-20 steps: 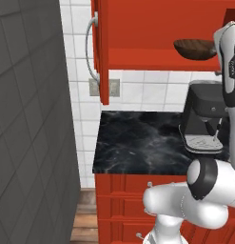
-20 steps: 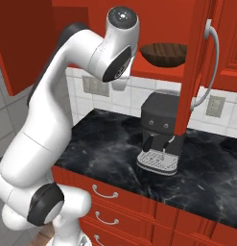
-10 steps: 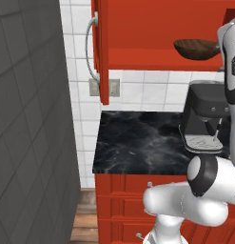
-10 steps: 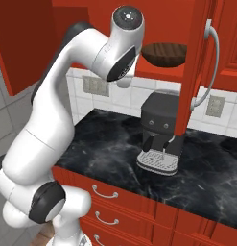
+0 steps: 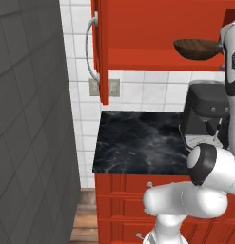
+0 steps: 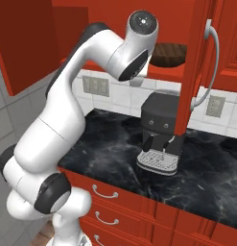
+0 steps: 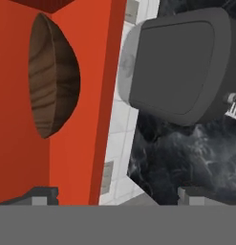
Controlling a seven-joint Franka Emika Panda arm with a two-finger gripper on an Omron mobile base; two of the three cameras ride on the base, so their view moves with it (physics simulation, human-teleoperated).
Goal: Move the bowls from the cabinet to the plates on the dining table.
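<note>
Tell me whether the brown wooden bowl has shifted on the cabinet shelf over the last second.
No. The wooden bowl sits at the same spot on the red shelf, above the coffee machine, as before.

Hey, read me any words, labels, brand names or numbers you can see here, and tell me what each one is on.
None: no readable text anywhere.
Coffee machine: plain dark casing, no brand or markings.
Cabinet doors and drawer fronts: plain red.
Wooden bowl: wood grain only.
Wall outlets: blank plates.

White arm (image 6: 67, 115) raised high, elbow bent, fingers (image 7: 40, 195) spread wide, holding nothing
</note>
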